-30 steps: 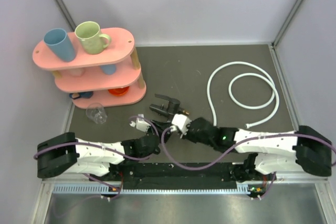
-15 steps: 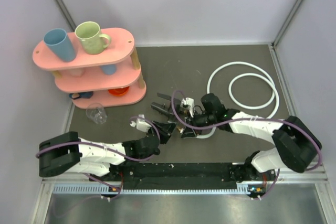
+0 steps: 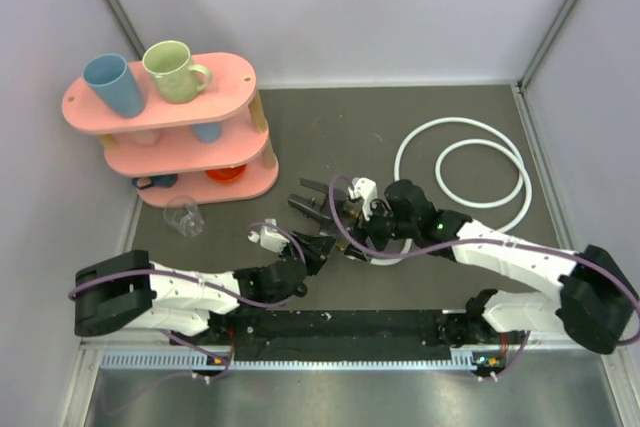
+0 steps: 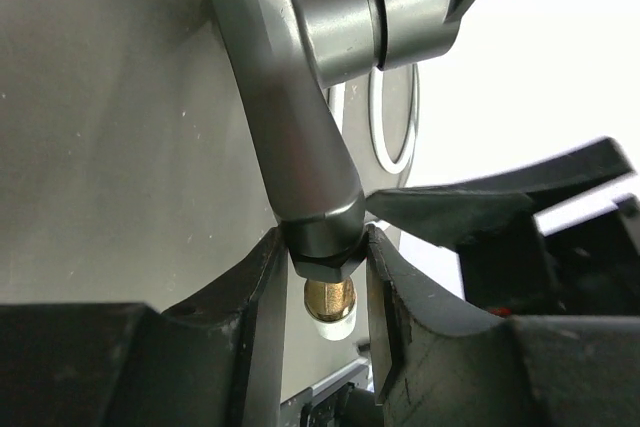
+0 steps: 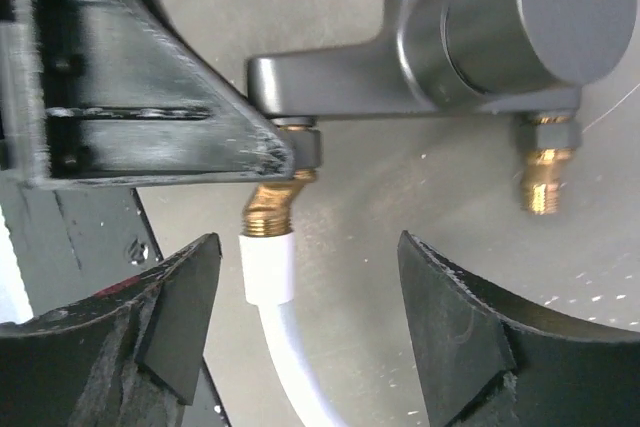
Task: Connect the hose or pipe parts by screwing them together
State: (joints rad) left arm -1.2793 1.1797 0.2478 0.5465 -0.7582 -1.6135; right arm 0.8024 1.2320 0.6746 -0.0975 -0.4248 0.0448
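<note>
Threading: left gripper is pinching one branch of the small dark Y-shaped tap fitting over the middle of the grey table, with the brass end nut of the long white flexible hose looking crooked there. Right gripper, spread wide around it, should square the nut up before turning, or it'll probably cross-thread.

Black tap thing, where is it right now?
In the top view, the black tap fitting is near the middle of the table, right of the pink shelf. The left tool clamps one of its legs, and the right tool stands open beside it.
</note>
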